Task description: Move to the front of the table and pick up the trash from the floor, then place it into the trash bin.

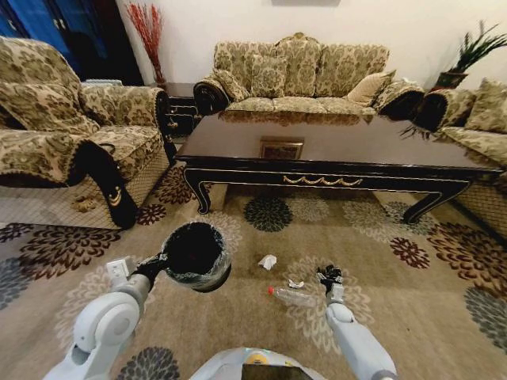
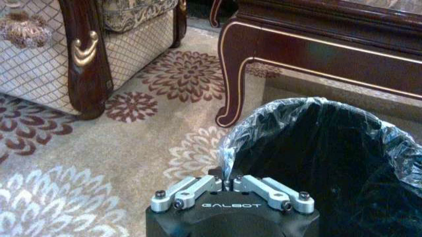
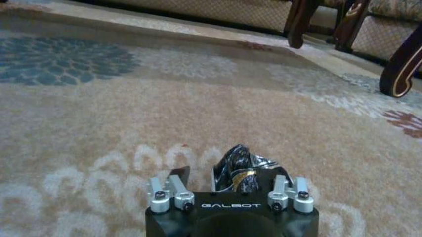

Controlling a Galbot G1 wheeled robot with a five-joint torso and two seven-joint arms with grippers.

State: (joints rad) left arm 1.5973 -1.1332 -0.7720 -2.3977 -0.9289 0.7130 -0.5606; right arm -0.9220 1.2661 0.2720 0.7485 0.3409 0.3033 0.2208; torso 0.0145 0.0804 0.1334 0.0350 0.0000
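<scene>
My left gripper point(image 1: 161, 264) point(image 2: 226, 174) is shut on the rim of the black trash bin point(image 1: 195, 253) point(image 2: 329, 158), holding it above the carpet with its clear liner folded over the edge. My right gripper point(image 1: 329, 277) point(image 3: 228, 173) is low over the carpet and open, with a dark crinkled scrap point(image 3: 240, 165) between its fingers, close to one of them. A crumpled white paper wad point(image 1: 268, 261), a small white piece point(image 1: 295, 283) and a clear bottle with a reddish cap point(image 1: 293, 297) lie on the floor in front of me. The dark glossy table point(image 1: 341, 138) point(image 2: 316, 44) stands just beyond.
Patterned sofas stand at left point(image 1: 55, 134), behind the table point(image 1: 301, 75) and at right point(image 1: 475, 119). A small box point(image 1: 281, 148) sits on the table. A curved table leg point(image 2: 231, 79) stands close behind the bin. Open floral carpet point(image 1: 412, 301) lies to my right.
</scene>
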